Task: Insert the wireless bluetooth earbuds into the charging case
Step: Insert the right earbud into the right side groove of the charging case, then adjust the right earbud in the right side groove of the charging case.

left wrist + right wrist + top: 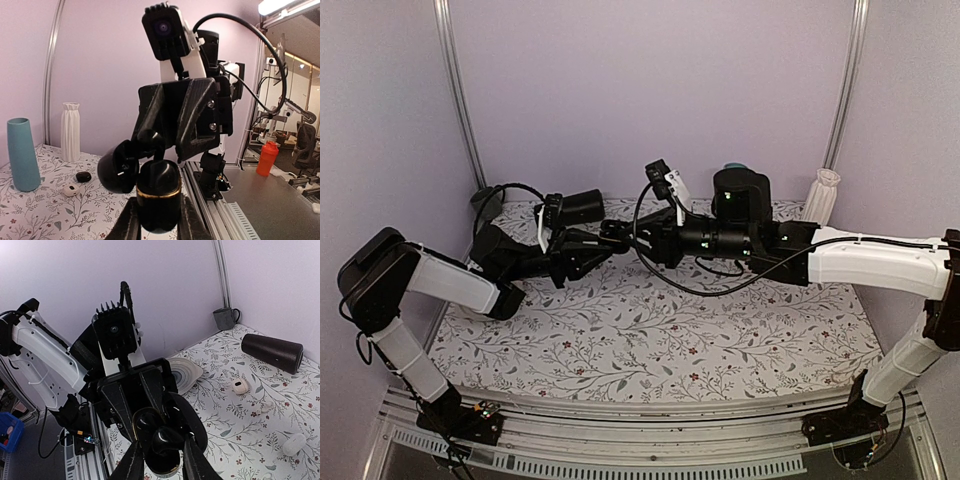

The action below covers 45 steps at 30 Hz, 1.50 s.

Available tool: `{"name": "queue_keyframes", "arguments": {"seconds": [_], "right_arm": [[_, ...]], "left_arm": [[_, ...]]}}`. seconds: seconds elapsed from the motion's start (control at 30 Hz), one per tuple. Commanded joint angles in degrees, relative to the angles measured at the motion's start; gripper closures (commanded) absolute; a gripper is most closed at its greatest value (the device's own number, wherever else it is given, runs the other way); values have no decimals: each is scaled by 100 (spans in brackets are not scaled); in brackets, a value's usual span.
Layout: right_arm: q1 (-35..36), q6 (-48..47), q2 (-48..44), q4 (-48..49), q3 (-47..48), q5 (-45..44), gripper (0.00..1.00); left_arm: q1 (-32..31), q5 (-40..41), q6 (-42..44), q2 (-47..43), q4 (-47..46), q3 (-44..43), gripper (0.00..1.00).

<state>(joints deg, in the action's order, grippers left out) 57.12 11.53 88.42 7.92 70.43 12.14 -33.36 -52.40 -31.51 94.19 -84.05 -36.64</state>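
Either side of the case (159,200), held in mid-air, the two grippers meet tip to tip. The left gripper (159,222) pinches the case's body, with the lid (116,172) swung open beside it. The right gripper (162,462) straddles the case's mouth; whether its fingers clamp anything cannot be told.

On my left wrist feed a teal vase (22,155) and a white ribbed vase (70,131) stand upright on the floral surface (30,215). A small black rounded object (83,176) and a small white one (71,190) lie just beside each other. My right wrist feed shows a grey mug (225,318) in the corner, a black cylinder (272,353) on its side and a swirl-patterned plate (186,374).
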Motion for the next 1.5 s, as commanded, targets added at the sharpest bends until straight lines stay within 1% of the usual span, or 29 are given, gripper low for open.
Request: {"name": "queue_keyframes", "arguments": {"seconds": [0.0, 0.5, 1.0, 1.13, 1.33, 1.47], "right_arm": [[35, -8, -112, -375, -21, -235, 72], [34, 86, -17, -592, 41, -461, 69], [34, 195, -20, -798, 182, -534, 67], [32, 286, -86, -994, 354, -531, 66], [19, 621, -35, -1623, 913, -913, 64], [14, 1135, 178, -2356, 1543, -1332, 63]], "left_arm": [[32, 88, 149, -228, -142, -55, 100], [32, 263, 576, -416, 448, 2, 100], [31, 407, 713, -427, 567, 65, 100], [33, 479, 824, -428, 782, 67, 100], [34, 605, 902, -435, 928, 87, 100], [32, 713, 989, -452, 1086, 71, 100]]}}
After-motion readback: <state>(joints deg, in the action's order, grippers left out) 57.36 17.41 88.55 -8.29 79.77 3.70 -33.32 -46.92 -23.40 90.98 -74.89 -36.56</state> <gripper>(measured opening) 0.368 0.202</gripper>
